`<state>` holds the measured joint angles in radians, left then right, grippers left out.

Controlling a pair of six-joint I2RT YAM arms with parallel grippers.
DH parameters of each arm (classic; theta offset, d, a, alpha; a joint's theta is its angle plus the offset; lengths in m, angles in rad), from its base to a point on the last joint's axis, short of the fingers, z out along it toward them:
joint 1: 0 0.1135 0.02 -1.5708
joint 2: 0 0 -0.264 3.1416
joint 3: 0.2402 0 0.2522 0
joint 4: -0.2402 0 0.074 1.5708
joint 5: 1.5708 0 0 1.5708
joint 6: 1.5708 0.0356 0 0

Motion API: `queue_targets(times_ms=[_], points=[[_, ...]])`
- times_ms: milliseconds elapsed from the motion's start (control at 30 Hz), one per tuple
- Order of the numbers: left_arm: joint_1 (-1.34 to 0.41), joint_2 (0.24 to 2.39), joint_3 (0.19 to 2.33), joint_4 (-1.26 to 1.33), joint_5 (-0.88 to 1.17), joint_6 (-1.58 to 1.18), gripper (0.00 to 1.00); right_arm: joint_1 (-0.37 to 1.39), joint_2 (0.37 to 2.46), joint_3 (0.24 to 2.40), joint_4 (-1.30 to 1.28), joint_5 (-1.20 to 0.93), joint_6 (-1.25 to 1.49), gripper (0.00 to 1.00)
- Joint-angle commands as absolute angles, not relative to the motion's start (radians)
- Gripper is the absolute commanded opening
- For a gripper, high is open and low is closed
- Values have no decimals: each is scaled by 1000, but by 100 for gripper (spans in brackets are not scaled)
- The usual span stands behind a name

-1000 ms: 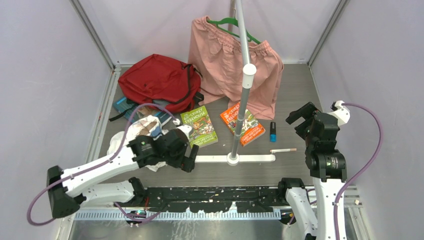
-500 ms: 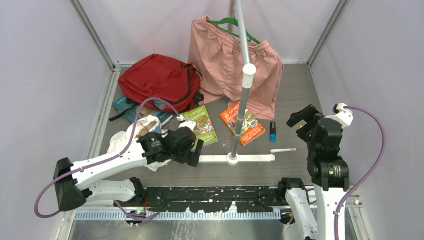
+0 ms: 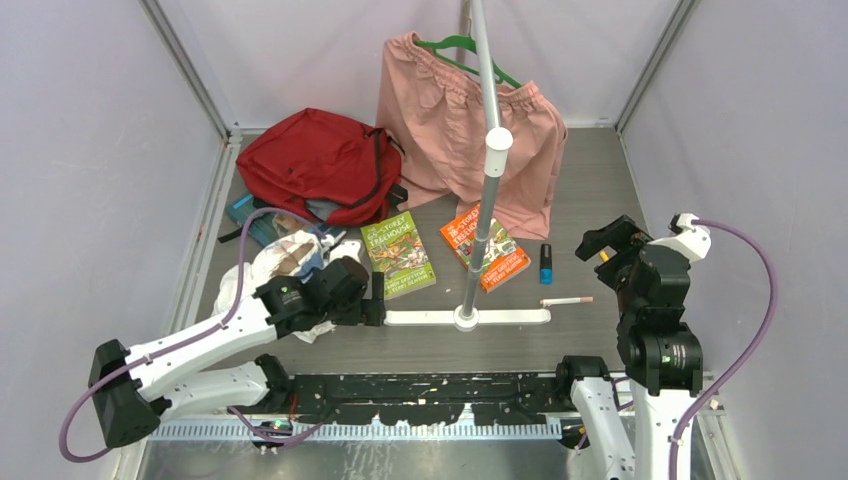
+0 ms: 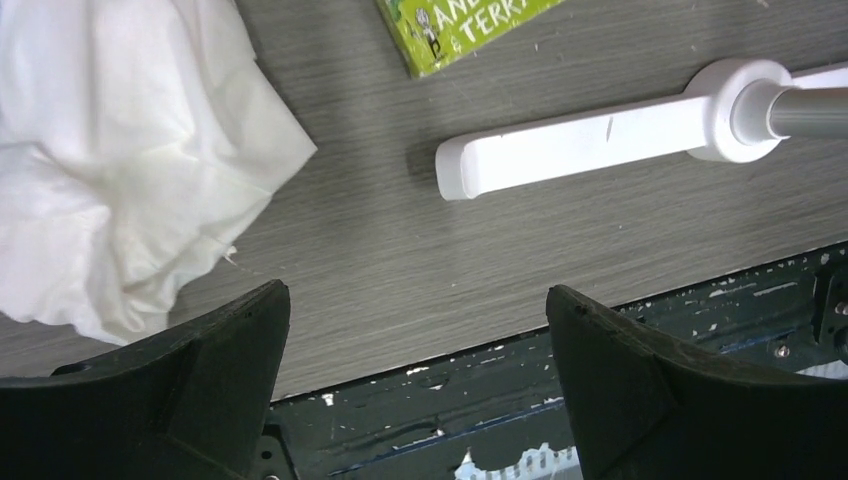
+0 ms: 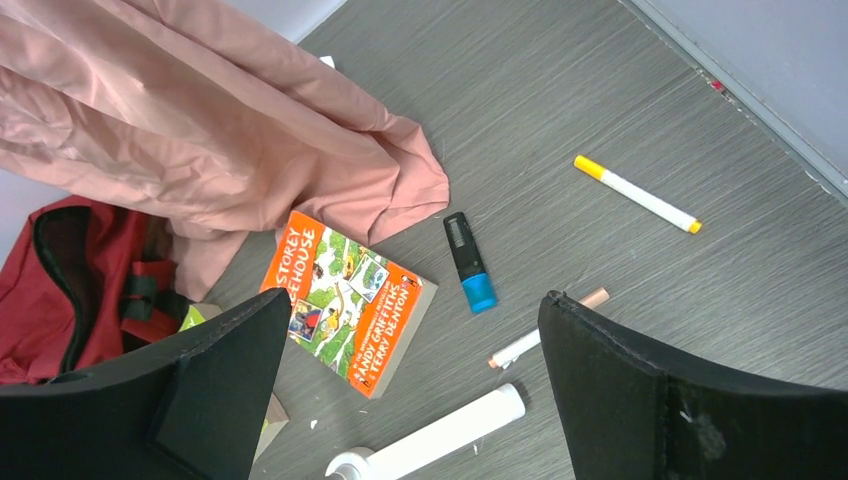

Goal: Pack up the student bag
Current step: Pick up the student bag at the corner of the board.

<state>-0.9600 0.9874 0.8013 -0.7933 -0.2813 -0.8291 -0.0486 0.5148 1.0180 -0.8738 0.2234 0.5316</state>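
Left gripper (image 4: 410,300) spread wide, empty, hanging low; right gripper (image 5: 415,300) equally wide, empty. Student bag (image 3: 315,165) lying at far left, green book (image 3: 398,254) just before it, white cloth nearer. Seemingly reaching for an item; next, lining up over the book and closing.

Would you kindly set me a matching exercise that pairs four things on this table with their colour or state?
Things:
1. student bag
2. white cloth
3. shorts
4. highlighter

Descriptions:
A. pink, draped at the back
B. red, lying at the far left
C. black with a blue end
D. crumpled

Pairs: 1-B, 2-D, 3-A, 4-C
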Motion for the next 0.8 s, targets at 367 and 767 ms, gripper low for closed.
queue_targets(times_ms=[367, 767], points=[[-827, 885, 906, -861, -281, -800, 100, -36, 670, 1548, -826, -142, 487, 100], [-716, 871, 958, -896, -178, -718, 100, -23, 863, 1900, -592, -645, 672, 100]])
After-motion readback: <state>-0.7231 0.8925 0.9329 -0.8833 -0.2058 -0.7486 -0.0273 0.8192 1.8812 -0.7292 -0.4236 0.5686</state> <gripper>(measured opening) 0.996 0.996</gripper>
